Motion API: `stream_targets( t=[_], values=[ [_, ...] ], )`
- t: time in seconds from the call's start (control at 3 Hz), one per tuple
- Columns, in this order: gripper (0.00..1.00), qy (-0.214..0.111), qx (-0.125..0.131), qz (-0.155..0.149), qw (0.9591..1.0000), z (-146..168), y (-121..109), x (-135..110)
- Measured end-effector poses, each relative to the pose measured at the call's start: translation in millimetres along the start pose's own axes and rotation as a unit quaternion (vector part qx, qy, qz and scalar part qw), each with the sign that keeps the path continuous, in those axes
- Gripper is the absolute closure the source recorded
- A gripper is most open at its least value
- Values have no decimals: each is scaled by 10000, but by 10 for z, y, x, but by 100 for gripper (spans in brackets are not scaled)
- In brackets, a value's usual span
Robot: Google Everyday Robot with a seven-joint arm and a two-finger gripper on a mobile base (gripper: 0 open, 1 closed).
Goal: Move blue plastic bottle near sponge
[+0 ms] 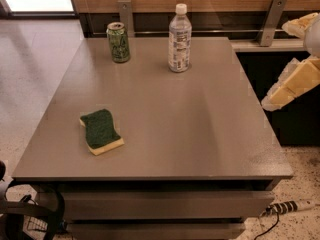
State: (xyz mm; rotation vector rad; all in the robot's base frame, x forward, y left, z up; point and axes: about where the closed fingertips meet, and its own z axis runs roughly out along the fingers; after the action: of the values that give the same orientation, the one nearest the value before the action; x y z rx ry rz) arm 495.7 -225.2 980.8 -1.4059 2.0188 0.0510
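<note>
The blue plastic bottle (179, 38) stands upright at the back middle of the grey table (200, 134); it is clear with a white cap and a white label. The sponge (101, 131), dark green on top over pale yellow foam, lies flat near the table's front left. The two are far apart. My gripper (281, 95) is a pale cream shape at the right edge of the view, beyond the table's right side, well away from the bottle and holding nothing that I can see.
A green drink can (118, 42) stands at the back left of the table, to the left of the bottle. A wooden wall with metal brackets (270, 21) runs behind. A power strip (290, 207) and cables lie on the floor at the lower right.
</note>
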Motion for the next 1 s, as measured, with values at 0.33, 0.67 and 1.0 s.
stream_targets(
  t=[0.33, 0.67, 1.0],
  values=[
    [0, -1033, 430, 76, 9937, 123, -332, -204],
    [0, -1775, 596, 198, 9821, 230, -578, -403],
    [0, -2036, 326, 496, 9772, 374, -724, -501]
  ],
)
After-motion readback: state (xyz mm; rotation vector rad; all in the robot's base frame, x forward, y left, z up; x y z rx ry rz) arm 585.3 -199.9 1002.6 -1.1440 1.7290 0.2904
